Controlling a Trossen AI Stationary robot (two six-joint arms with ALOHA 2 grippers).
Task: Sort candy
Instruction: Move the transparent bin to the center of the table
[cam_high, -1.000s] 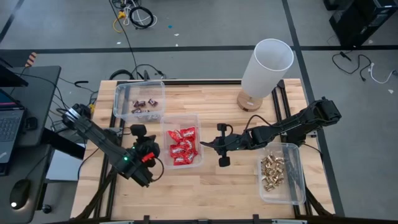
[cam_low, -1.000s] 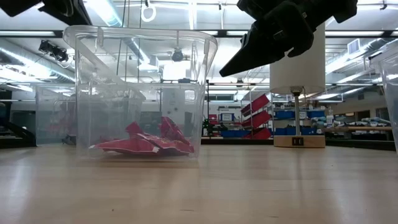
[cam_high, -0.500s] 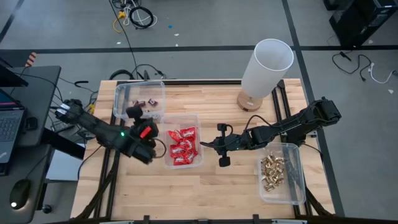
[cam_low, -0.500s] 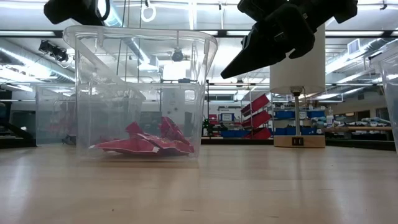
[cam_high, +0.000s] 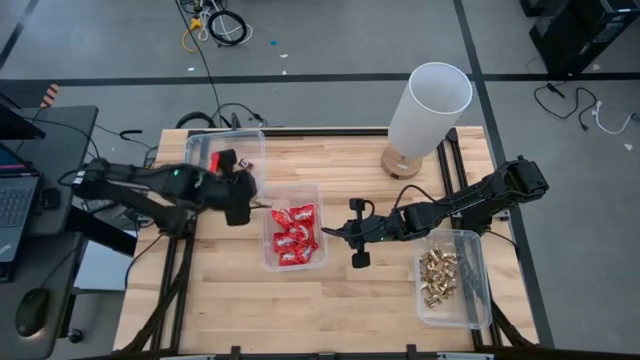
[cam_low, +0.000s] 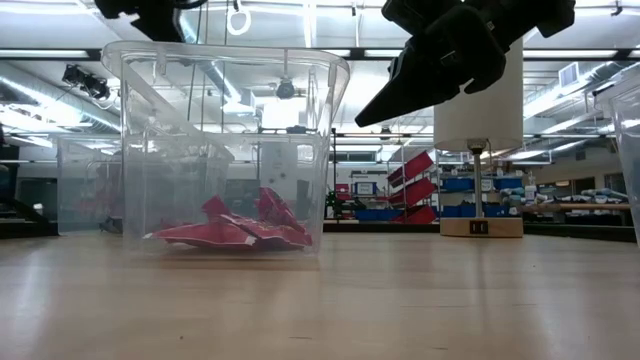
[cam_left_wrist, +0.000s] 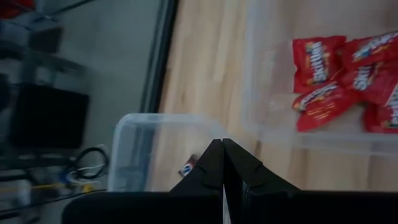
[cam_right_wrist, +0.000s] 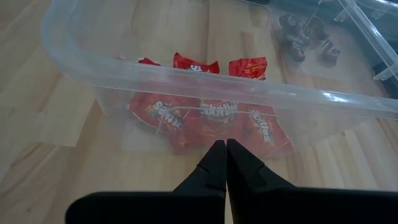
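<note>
Red packets (cam_high: 293, 235) lie in the middle clear bin (cam_high: 268, 262); they also show in the low view (cam_low: 235, 232) and both wrist views (cam_left_wrist: 339, 68) (cam_right_wrist: 205, 115). Gold-foil pieces (cam_high: 437, 275) lie in the right bin. Dark mini bars (cam_right_wrist: 305, 37) lie in the far-left bin (cam_high: 195, 150), one showing in the left wrist view (cam_left_wrist: 189, 166). My left gripper (cam_high: 260, 205) is shut and empty, raised between the far-left and middle bins. My right gripper (cam_high: 335, 232) is shut and empty just right of the middle bin, raised above the table (cam_low: 370, 110).
A white lamp on a wooden base (cam_high: 428, 110) stands at the far right. A laptop and cables lie beyond the table's left edge. Bare wood shows along the near edge (cam_high: 340, 310) between the middle and right bins.
My left gripper has swung from beside the middle bin's left side toward the far edge, turning as it went, and now hovers by the far-left bin and the middle bin's far left corner. It stays shut. My right arm has kept still.
</note>
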